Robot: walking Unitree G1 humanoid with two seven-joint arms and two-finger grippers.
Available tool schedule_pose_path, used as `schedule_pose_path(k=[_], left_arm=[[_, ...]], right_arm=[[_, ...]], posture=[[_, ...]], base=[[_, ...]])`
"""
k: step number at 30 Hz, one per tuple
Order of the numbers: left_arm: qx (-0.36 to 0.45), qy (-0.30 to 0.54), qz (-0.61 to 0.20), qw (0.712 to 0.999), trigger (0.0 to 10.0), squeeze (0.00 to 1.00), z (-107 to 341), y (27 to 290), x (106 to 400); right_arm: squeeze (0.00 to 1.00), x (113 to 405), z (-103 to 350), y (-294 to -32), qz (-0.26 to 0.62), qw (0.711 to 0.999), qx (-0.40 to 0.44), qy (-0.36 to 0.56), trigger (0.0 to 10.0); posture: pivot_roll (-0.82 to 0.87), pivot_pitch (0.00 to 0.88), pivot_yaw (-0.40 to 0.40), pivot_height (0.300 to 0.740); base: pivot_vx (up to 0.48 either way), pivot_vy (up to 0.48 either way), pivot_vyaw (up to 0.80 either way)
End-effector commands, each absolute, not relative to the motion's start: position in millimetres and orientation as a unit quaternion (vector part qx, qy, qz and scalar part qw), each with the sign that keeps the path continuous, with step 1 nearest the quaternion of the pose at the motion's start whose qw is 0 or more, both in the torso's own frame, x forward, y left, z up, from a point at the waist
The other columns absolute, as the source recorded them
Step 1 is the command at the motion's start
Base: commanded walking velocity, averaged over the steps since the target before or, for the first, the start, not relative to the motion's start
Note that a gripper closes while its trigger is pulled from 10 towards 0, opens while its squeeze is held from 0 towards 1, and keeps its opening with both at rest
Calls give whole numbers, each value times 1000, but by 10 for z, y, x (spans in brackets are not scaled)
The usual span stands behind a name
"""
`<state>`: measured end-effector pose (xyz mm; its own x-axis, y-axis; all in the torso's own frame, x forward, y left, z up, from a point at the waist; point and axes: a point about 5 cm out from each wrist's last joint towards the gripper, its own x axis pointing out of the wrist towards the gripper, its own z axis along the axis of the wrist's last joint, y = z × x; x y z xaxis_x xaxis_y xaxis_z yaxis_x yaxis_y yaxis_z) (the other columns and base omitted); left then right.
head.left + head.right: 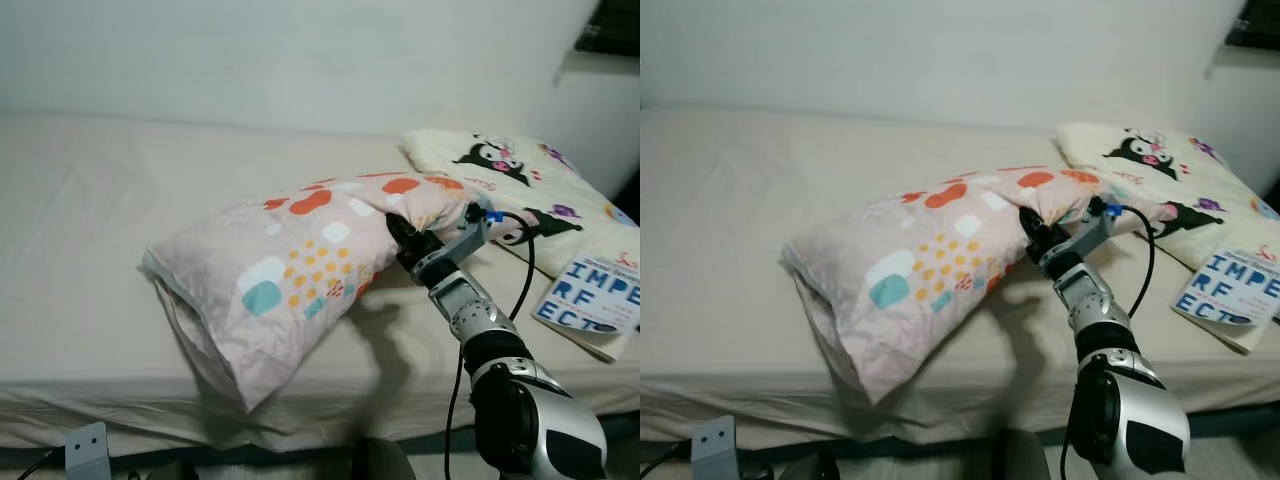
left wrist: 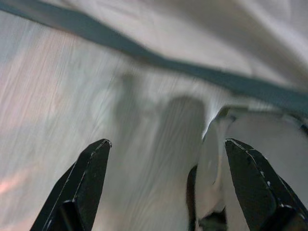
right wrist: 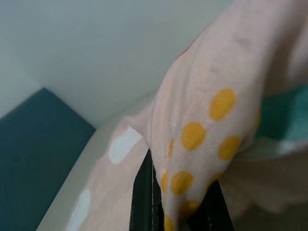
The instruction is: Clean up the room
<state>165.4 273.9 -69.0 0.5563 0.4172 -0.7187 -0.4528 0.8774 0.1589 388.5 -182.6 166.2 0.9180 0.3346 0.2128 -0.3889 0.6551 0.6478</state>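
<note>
A pale pink pillow point(image 1: 300, 270) with orange, teal and white patches hangs lifted over the front of the beige bed point(image 1: 90, 220). My right gripper point(image 1: 400, 238) is shut on the pillow's right side, and the fabric point(image 3: 192, 139) bunches between its black fingers point(image 3: 142, 192) in the right wrist view. The pillow's lower left end sags toward the mattress edge. My left gripper point(image 2: 166, 159) hangs low over pale wood-grain floor with its fingers point(image 2: 86, 178) wide apart, nothing between them.
A cream pillow with black cartoon characters point(image 1: 520, 175) lies at the bed's right end by the wall. A book with blue lettering point(image 1: 595, 295) rests near the bed's right front edge. A white wall runs behind the bed.
</note>
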Motion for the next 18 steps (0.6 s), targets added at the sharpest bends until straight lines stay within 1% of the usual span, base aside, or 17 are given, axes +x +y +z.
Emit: schedule_pose_path(k=[1, 6, 12, 14, 16, 18], left_arm=[[-15, 422, 243, 873, 10000, 0, -741, 2711, 1574], [-17, 426, 247, 871, 10000, 0, -748, 2718, 1555], [-23, 427, 247, 870, 10000, 0, -751, 2694, 1572], [-23, 427, 247, 870, 10000, 0, -751, 2694, 1572], [-22, 427, 244, 870, 10000, 0, -749, 2683, 1587], [-17, 430, 238, 871, 10000, 0, -748, 2671, 1603]], right_arm=[[0, 3899, 1867, -1914, 213, 907, 352, -85, 0], [0, 3893, 1847, -1910, 214, 908, 350, -82, 0], [0, 3879, 1835, -1898, 217, 907, 353, -82, 0], [0, 3879, 1835, -1898, 217, 907, 353, -82, 0], [0, 3875, 1851, -1885, 223, 905, 353, -84, 0], [0, 3875, 1866, -1869, 229, 904, 351, -85, 0]], posture=[[54, 0, -123, 470], [56, 0, -124, 490], [57, 0, -120, 525], [57, 0, -120, 525], [55, 0, -115, 535], [55, 0, -116, 545]], base=[[0, 0, 0], [0, 0, 0], [0, 0, 0], [0, 0, 0], [0, 0, 0], [-364, 0, 0]])
